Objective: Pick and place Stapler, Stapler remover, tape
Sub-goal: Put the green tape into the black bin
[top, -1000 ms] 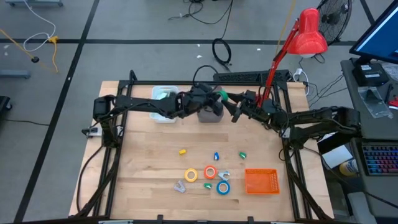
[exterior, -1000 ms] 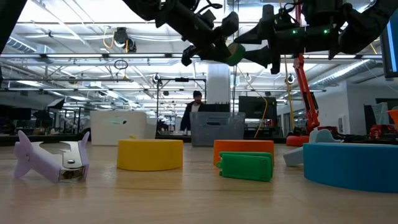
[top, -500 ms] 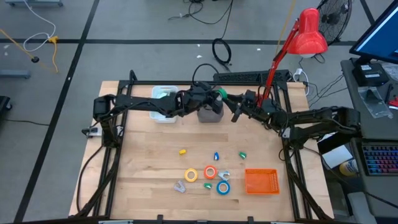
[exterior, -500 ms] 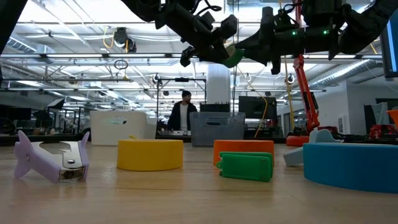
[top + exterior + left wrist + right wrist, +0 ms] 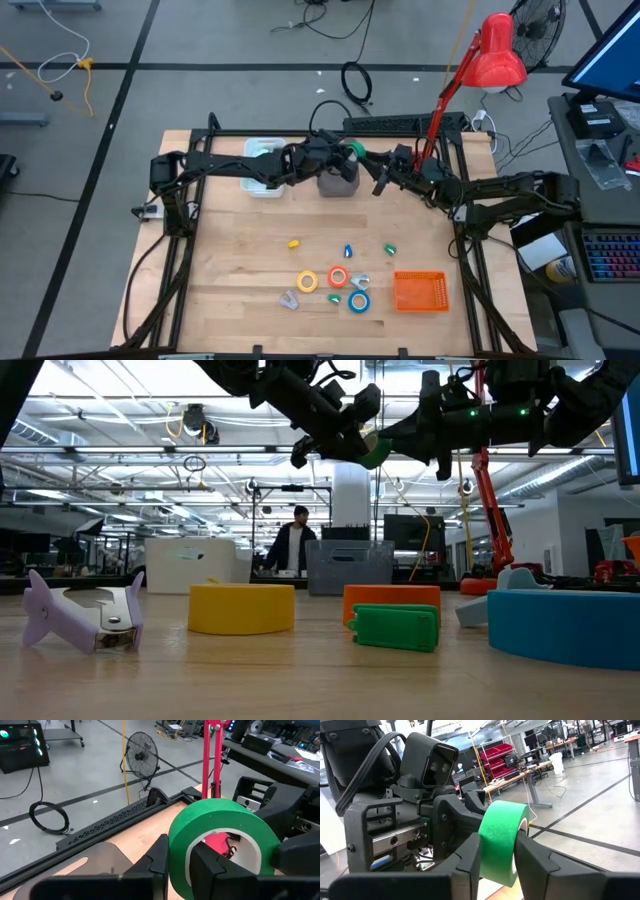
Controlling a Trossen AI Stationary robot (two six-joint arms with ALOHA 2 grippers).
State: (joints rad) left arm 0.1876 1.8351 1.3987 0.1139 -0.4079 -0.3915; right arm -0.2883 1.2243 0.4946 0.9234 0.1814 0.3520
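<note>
A green tape roll (image 5: 350, 150) hangs in the air above the grey bin (image 5: 338, 184) at the table's far middle, and both grippers are shut on it. My left gripper (image 5: 341, 156) reaches it from the table's left, my right gripper (image 5: 362, 158) from the right; in the low view they meet high up at the roll (image 5: 376, 450). Yellow (image 5: 307, 282), orange-red (image 5: 338, 277) and blue (image 5: 359, 301) tape rolls lie flat on the near part of the table. Beside them lies a lilac stapler remover (image 5: 80, 618). My left gripper pinches the roll's wall (image 5: 178, 851), one finger inside the ring and one outside. It comes nearly level from the table's left. The roll stands on edge, lifted clear of the bin. My right gripper has the roll's opposite side (image 5: 496, 851) between its two fingers. One finger (image 5: 468, 861) lies against one flat face and the other against the opposite face. It comes about level from the table's right.
A white bin (image 5: 262, 160) stands left of the grey one, an orange basket (image 5: 420, 291) near right. Small yellow (image 5: 293, 243), blue (image 5: 348, 251) and green (image 5: 390, 249) pieces lie mid-table. A red lamp (image 5: 497, 52) rises at the far right. A person (image 5: 292, 546) stands in the room behind.
My right gripper, open around the green roll a second ago, has shut on it. My left gripper has kept its hold, and the roll has stayed in place above the grey bin.
</note>
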